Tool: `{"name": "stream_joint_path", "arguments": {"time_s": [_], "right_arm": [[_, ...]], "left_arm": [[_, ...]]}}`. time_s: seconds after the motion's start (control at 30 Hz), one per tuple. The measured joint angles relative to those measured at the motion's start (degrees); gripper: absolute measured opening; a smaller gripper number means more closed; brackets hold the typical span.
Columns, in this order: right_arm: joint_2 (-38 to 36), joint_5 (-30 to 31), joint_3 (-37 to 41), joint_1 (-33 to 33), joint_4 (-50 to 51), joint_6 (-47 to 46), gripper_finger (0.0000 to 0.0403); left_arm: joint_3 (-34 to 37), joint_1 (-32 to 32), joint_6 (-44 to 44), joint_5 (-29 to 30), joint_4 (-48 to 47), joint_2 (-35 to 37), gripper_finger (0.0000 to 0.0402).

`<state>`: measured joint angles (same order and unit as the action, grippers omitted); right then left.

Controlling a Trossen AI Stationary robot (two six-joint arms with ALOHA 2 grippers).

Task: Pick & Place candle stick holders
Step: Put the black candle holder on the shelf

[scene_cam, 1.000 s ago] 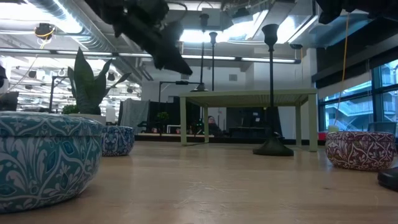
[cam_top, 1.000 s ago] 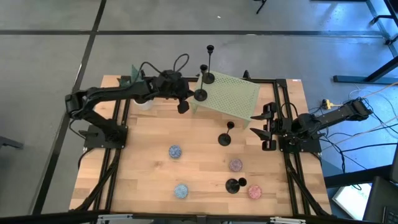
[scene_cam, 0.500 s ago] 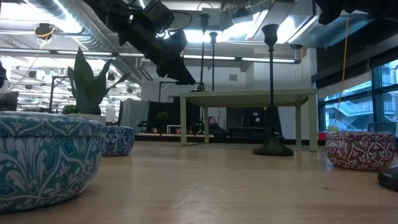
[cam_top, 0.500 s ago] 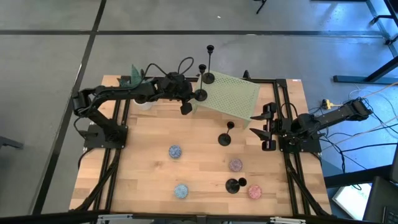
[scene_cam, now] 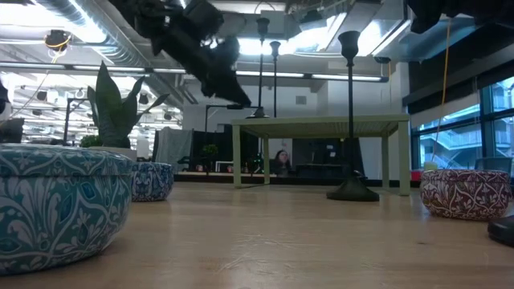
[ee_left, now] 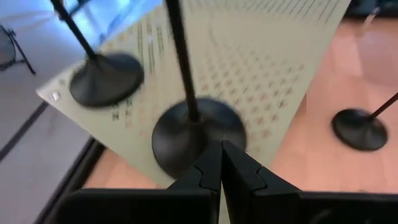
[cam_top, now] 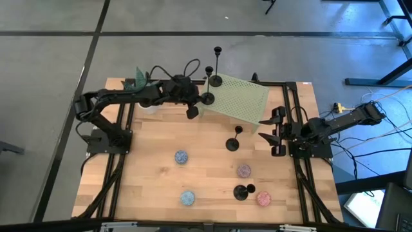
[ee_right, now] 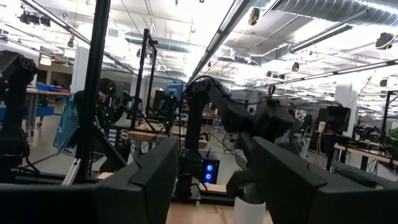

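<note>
Wooden desk (cam_top: 154, 187) is carrying a pale green perforated stand (cam_top: 238, 100); the left hand (cam_top: 191, 112), fingers pinched together, is hovering just beside a slim black metal candlestick (ee_left: 186, 106) standing on its edge. Right hand (cam_top: 273, 133) is waiting half-spread, holding nothing.

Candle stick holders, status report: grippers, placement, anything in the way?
Left gripper shut, empty, beside the green rack. Right gripper parked open. Two holders on the rack, two on the table. Nothing blocking.
</note>
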<state>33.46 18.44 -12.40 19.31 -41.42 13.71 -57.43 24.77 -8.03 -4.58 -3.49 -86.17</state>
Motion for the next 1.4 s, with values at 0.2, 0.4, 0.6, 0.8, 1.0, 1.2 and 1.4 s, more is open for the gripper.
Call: {"name": "stream_joint_path", "arguments": {"time_s": [0.2,0.4,0.6,0.8,1.0,1.2,1.4], "right_arm": [[1.74,0.36,0.00,-0.02,0.53,-1.47,0.0209],[3.73,7.92,0.00,-0.02,1.13,-5.42,0.0209],[5.45,7.12,0.00,-0.02,7.22,-12.65,0.0209],[8.07,7.06,-0.02,-1.54,9.35,-17.98,0.0209],[11.83,6.42,-0.04,-4.12,9.93,-20.60,0.0209],[14.58,4.44,-0.86,-7.07,9.68,-22.66,0.0209],[18.37,-2.73,-3.58,-10.27,9.56,-22.44,0.0209]], "left_arm": [[0.00,-2.56,-0.09,-0.11,-3.91,8.24,0.0001],[0.00,-7.06,-1.54,-0.13,-8.63,18.48,0.0001],[0.65,-13.26,-2.76,-0.68,-9.58,27.03,0.0004],[10.32,-17.77,-3.25,-4.40,-3.79,36.34,0.0005],[22.80,-18.84,-2.14,-4.16,7.00,44.50,0.0005],[26.34,-18.68,-2.16,-3.76,9.56,48.44,0.0006],[26.32,-18.68,-0.33,-3.63,9.56,49.05,0.0006]]}}
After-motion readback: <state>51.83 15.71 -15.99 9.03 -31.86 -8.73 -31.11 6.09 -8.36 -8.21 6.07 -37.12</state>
